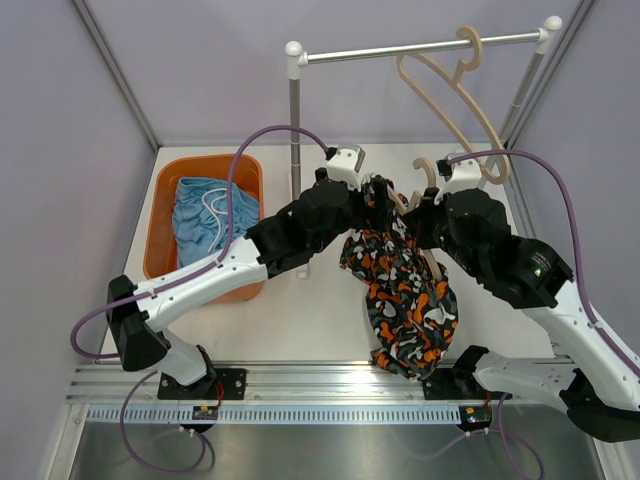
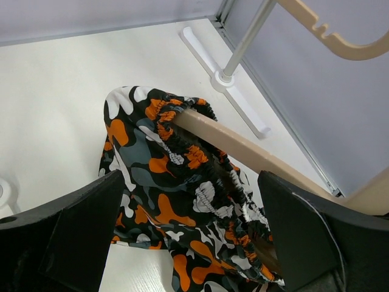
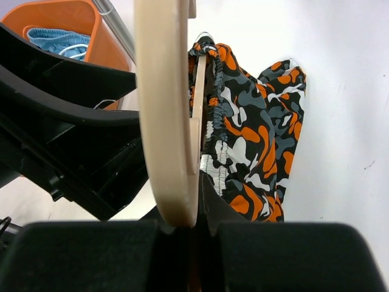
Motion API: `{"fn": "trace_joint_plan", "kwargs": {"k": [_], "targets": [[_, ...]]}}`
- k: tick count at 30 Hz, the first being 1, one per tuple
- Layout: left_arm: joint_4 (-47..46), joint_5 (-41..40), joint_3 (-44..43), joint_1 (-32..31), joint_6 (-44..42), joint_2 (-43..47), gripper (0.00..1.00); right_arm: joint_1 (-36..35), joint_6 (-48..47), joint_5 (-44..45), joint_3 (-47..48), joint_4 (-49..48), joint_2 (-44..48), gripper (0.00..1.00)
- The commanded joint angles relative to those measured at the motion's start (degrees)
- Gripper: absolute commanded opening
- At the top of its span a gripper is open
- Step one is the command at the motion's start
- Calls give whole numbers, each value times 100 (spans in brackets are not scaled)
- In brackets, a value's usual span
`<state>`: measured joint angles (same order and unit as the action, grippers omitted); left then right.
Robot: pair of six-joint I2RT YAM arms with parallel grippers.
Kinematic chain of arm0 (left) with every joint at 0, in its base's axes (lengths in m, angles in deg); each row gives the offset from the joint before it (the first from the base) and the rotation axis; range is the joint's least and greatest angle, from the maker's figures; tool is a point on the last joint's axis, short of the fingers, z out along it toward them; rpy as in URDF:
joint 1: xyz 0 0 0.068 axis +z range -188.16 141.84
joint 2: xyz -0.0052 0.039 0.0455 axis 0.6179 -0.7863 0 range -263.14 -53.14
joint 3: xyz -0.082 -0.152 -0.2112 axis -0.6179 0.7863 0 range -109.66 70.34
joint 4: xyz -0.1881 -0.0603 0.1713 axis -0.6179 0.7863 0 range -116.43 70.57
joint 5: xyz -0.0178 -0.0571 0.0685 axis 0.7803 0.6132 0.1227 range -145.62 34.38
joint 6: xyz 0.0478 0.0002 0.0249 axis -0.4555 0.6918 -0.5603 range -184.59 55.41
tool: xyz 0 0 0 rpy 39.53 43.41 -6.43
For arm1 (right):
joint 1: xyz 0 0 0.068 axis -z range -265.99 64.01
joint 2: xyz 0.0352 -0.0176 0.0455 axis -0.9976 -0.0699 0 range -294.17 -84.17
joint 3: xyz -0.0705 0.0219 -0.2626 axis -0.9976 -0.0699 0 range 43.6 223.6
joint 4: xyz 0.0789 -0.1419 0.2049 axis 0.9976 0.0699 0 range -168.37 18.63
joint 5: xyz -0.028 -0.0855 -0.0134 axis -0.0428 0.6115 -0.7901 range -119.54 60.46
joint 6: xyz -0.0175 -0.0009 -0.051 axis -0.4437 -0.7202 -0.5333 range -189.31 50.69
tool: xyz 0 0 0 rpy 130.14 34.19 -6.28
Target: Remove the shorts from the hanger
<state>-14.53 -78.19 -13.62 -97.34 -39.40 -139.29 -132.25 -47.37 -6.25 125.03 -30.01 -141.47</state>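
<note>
The camouflage shorts (image 1: 405, 290) hang by their elastic waistband from a beige wooden hanger (image 1: 422, 172) held above the table's middle. My right gripper (image 1: 425, 205) is shut on the hanger (image 3: 164, 121) near its hook, with the shorts (image 3: 249, 134) hanging just beyond. My left gripper (image 1: 372, 192) is open. In the left wrist view its gripper (image 2: 191, 182) straddles the waistband (image 2: 176, 201) and the hanger arm (image 2: 243, 149) without pinching them. The light blue shorts (image 1: 205, 215) lie in the orange bin (image 1: 160, 230).
A clothes rack (image 1: 295, 120) stands at the back, with a second, empty beige hanger (image 1: 450, 95) on its bar. The rack's foot (image 2: 228, 76) is on the table near the right wall. The bin (image 3: 61, 12) sits at the left.
</note>
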Motion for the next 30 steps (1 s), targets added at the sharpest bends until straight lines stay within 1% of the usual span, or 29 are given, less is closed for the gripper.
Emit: {"fn": "trace_joint_plan", "kwargs": {"k": [1, 12, 15, 18, 20, 22, 23, 24, 27, 30], "targets": [[-364, -90, -15, -15, 144, -130, 97, -94, 118, 0, 321, -195, 131, 0], [-364, 103, 108, -15, 293, -306, 96, -94, 74, 53, 497, -81, 114, 0], [-311, 25, 99, -15, 293, -306, 96, -94, 83, 62, 471, -90, 131, 0], [-267, -116, 117, -15, 241, -306, 93, -94, 92, 79, 470, -72, 149, 0], [-215, -256, 100, -15, 197, -306, 88, -102, 109, 97, 462, -55, 175, 0], [-171, -344, 91, -6, 171, -297, 83, -94, 109, 79, 462, -20, 193, 0], [-136, -388, 65, -6, 144, -306, 77, -94, 118, 97, 462, -11, 201, 0], [-109, -441, 56, 3, 135, -306, 75, -102, 109, 106, 462, -2, 210, 0], [-56, -459, 64, 73, 162, -288, 71, -102, 118, 141, 479, 51, 245, 0], [5, -450, 73, 170, 223, -280, 69, -94, 127, 141, 506, 77, 254, 0]]}}
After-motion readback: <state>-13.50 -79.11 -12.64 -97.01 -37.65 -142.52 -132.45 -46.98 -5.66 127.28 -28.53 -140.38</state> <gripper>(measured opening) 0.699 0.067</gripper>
